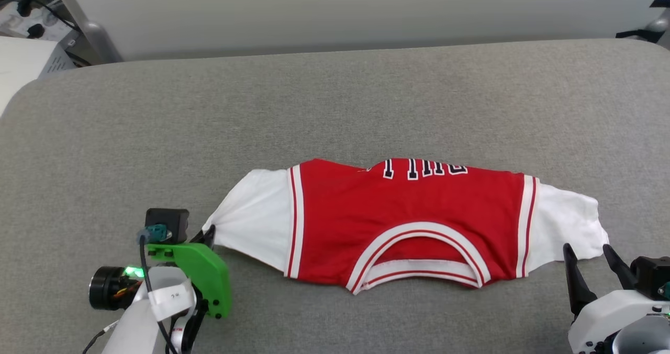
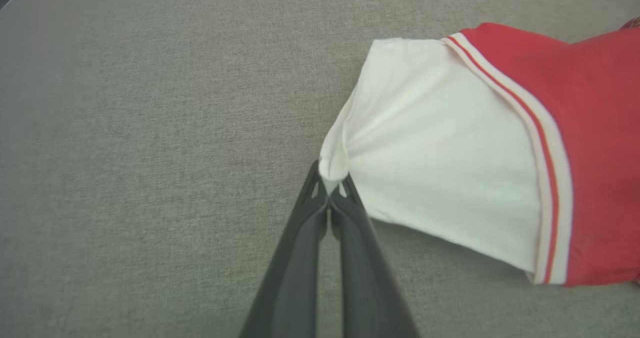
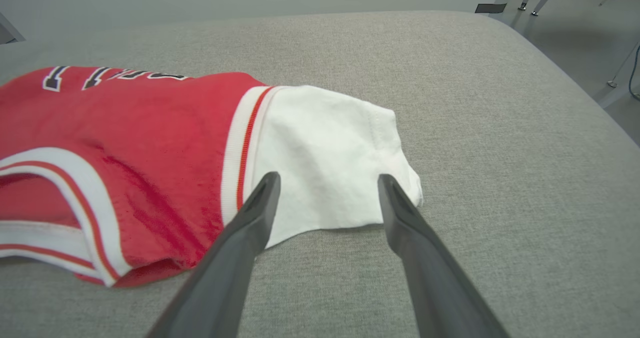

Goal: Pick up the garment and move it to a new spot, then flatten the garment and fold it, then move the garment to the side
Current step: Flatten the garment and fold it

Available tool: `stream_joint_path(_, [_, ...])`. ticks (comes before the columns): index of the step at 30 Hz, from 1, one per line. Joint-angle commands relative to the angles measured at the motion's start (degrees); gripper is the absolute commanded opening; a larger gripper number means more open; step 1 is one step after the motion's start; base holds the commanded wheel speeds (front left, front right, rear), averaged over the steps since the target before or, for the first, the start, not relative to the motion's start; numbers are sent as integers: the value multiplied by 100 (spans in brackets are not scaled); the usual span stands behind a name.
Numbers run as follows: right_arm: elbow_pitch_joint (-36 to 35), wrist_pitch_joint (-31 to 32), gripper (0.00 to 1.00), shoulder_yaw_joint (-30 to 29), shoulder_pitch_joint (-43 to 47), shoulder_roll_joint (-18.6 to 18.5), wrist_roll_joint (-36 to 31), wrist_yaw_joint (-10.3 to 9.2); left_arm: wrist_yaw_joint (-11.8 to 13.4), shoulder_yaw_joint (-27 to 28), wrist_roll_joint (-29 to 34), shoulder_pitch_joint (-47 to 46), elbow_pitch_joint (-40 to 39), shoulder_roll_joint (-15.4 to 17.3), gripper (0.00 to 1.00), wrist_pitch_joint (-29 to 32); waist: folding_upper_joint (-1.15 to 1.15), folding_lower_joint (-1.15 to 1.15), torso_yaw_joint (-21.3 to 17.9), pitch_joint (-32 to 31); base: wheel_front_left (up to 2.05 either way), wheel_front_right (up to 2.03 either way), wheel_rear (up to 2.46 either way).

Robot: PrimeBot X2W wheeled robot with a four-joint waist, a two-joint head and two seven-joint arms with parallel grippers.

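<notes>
The garment lies flat on the grey surface, a red jersey with white sleeves, striped neck trim toward me and black-and-white lettering at its far fold. My left gripper is shut on the outer tip of the garment's left white sleeve; the left wrist view shows the cloth pinched between the fingertips. My right gripper stands open just short of the right white sleeve, with its fingers apart over the sleeve's near edge, holding nothing.
The grey padded surface stretches wide behind and beside the garment, its right edge rounding off to the floor. A white box and cables sit beyond the far left corner.
</notes>
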Motion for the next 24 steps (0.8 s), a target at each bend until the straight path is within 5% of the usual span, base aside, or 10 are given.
stream_joint_path(1, [13,61,100,1,46,-25,37,-4,49,51,-71,173,-170,92,0,69,0,0,174,-148,0,0,0])
stream_joint_path(8, [-96,873,100,-209,-5,-200,258,-4,-95,42,-610,982,-1494,93,0,695,0,0,467,-109,0,0,0])
stream_joint_path(13, [-250,2218,100,-406,-160,-534,385,-4,-143,-144,-791,1297,-2208,78,0,1131,0,0,648,-5,0,0,0])
stream_joint_path(24, [-142,4048,100,-740,-713,-1007,155,-4,-109,-418,-786,1326,-2896,146,0,1685,0,0,943,268,0,0,0])
